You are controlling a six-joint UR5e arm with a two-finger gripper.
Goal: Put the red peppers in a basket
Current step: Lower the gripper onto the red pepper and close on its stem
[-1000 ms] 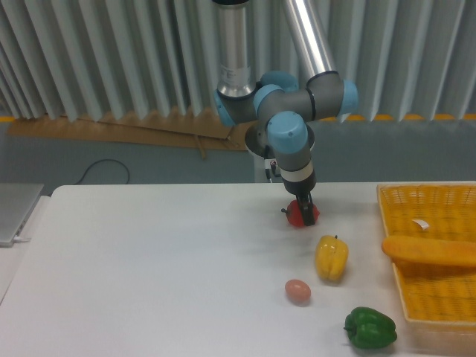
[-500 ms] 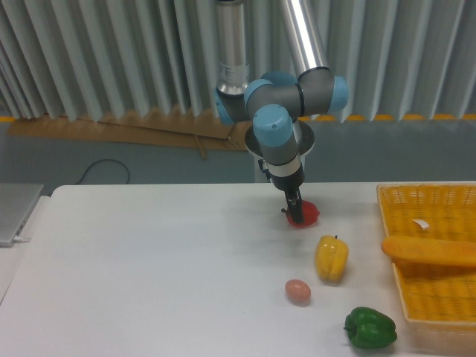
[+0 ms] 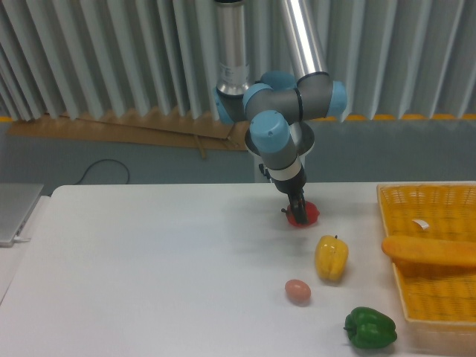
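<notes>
The red pepper (image 3: 306,215) sits on the white table, small, round and glossy. My gripper (image 3: 297,213) points down at it. Its dark fingers (image 3: 297,206) overlap the pepper's left side at table level. The gap between the fingers is hidden, so I cannot tell whether they hold the pepper. The yellow-orange mesh basket (image 3: 394,195) stands at the right edge of the table, well to the right of the pepper.
A yellow pepper (image 3: 331,257), a pinkish egg (image 3: 297,291) and a green pepper (image 3: 370,328) lie in front of the red one. An orange carrot-like thing (image 3: 430,251) lies in the basket. A grey laptop (image 3: 15,212) sits at the far left.
The wrist has swung a little to the left and turned. The fingers now cross the pepper's left side instead of its middle. The pepper has stayed in place.
</notes>
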